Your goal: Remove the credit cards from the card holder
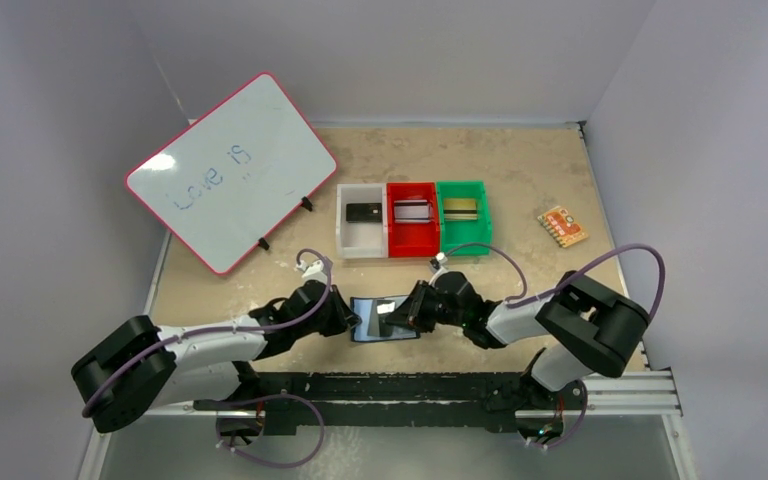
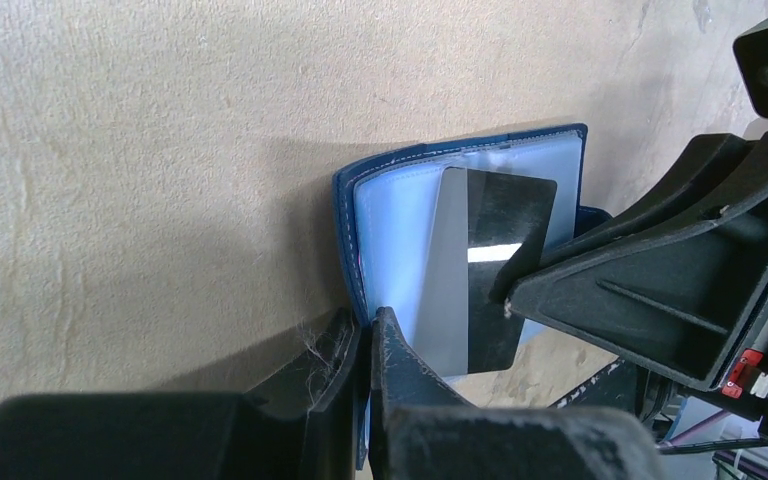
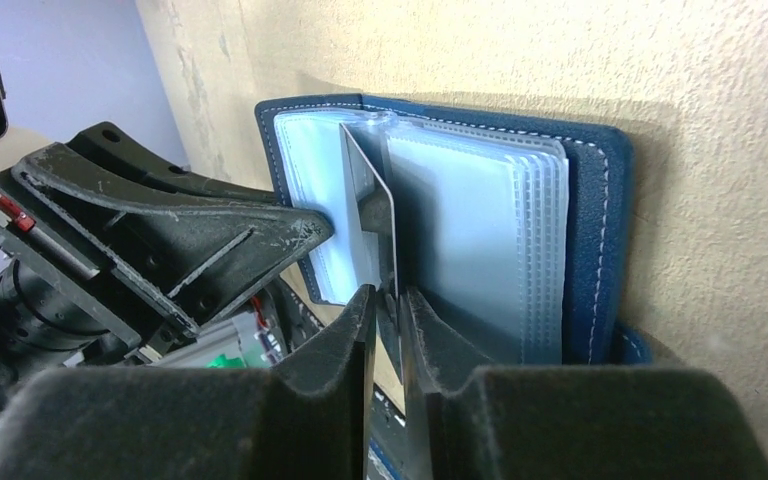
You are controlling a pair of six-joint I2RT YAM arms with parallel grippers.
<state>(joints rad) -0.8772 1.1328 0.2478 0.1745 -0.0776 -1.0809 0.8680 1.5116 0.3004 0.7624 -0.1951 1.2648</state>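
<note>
While cards (image 1: 364, 212) sit in the white bin (image 1: 360, 248), red bin (image 1: 412, 242) and green bin (image 1: 462, 240) at upper centre, the card holder (image 1: 385, 320) lies open at lower centre. The left gripper (image 2: 365, 320) is clamped on its cover. The right gripper (image 3: 387, 295) straddles a half-drawn dark card (image 2: 495, 270); whether it is pinched cannot be told.

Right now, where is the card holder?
Top view: the card holder lies open, near-centre, between the left gripper and right gripper, in front of the red bin.

Soft even light — glare streak on the card (image 2: 488, 262), foreground blurred.
</note>
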